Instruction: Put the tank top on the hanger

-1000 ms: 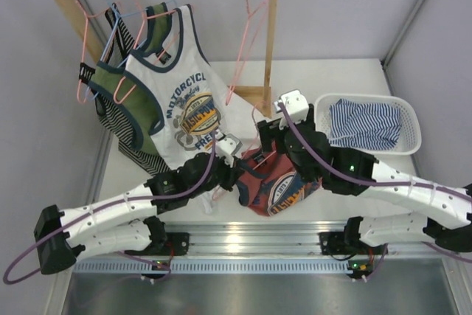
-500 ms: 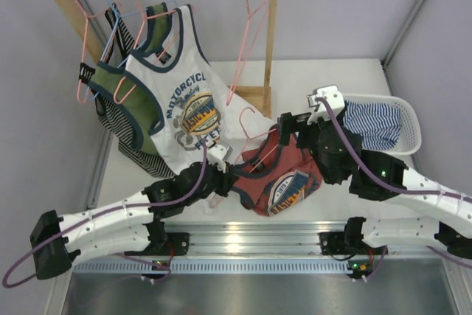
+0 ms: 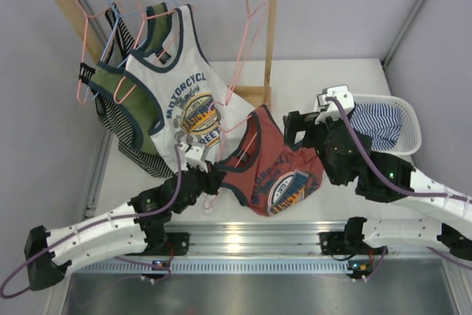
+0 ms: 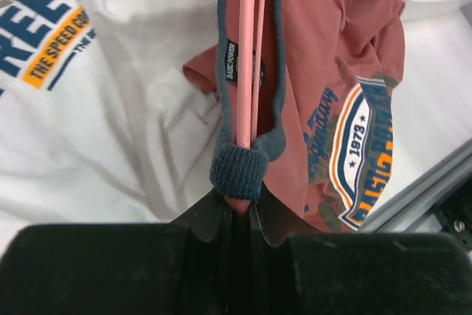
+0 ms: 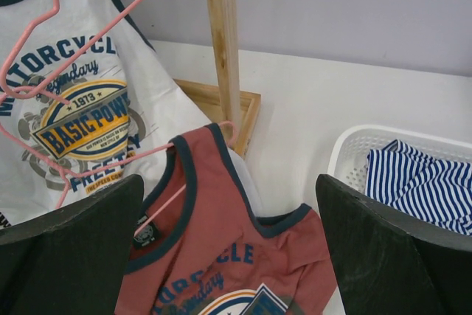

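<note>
At left claw [image 4: 237, 215]: clenched on the hanger [image 4: 245, 49], pink wires running straight into the shut jaws, w/ navy trim of the tank top [image 4: 317, 71] bunched right against the fingertips. Just beyond: rust-red cloth draped off the wire to the right, chest print facing up, label showing inside the neck. At right claw [image 5: 228, 182]: released, fingers spread wide, nothing btwn them, hovering just right of the top's far shoulder, not touching. Seen from above: tank top mid-scene btwn the two arms, far strap up on the hanger, print end sagging toward the near edge; touching the worktop [image 3: 324, 79] or not, can't tell. Left & far of it: white Motorcycle top [image 3: 188, 101] hanging off the wooden rack [image 3: 271, 35], hem just beside the left claw; green top [image 3: 122, 94] further left; spare pink hanger [image 3: 247, 42] on the rail near the right post. Right, behind the right arm: white basket [image 3: 414, 132] w/ blue-striped garment [image 3: 372, 123] inside.
</note>
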Controlling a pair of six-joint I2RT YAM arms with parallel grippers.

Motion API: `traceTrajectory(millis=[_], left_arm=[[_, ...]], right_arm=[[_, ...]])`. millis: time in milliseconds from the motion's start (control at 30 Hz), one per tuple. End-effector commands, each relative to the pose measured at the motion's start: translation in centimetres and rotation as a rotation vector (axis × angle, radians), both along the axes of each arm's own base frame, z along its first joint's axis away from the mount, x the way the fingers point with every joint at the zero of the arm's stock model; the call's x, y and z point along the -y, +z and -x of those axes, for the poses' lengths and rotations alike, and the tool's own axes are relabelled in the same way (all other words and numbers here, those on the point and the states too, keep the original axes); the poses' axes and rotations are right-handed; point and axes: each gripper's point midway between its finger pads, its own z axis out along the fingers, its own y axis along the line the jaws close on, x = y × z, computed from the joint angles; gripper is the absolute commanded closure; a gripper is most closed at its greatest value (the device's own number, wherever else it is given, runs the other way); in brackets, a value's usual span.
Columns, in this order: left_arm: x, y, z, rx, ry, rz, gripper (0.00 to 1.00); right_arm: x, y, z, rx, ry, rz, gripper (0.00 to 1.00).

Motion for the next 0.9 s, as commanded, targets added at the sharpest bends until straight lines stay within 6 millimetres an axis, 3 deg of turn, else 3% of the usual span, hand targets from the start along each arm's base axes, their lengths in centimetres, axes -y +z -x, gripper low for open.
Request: traceTrajectory(millis=[0,133,333,367,533,867], left_arm=[[-1.2,2.4,-1.4,0.043,0.134,0.134,1.0],[-2.5,3.2,-1.7,0.064,0.192,0.169,1.0],[-5.1,6.3,-2.4,0.139,0.278,0.124,1.0],[-5.4,8.0,-2.5,0.157,0.289,0.13,1.0],[-7.3,10.4,-2.6,0.179,0.34,0.063,1.0],[-11.3,18.0,-2.5,0.254,0.442,0.03,1.0]], right_arm=[[0.4,0.3,0.2,0.007,-0.01,-0.019,0.0],[0.5,0.2,0.2,0.005,-0.012,-0.014,0.0],[0.6,0.0,0.2,0.004,-0.015,-0.011,0.0],[0.5,-0.1,0.3,0.002,-0.01,-0.01,0.0],[0.6,0.2,0.3,0.004,-0.007,-0.016,0.0],[0.2,0.5,0.3,0.001,0.005,-0.011,0.0]])
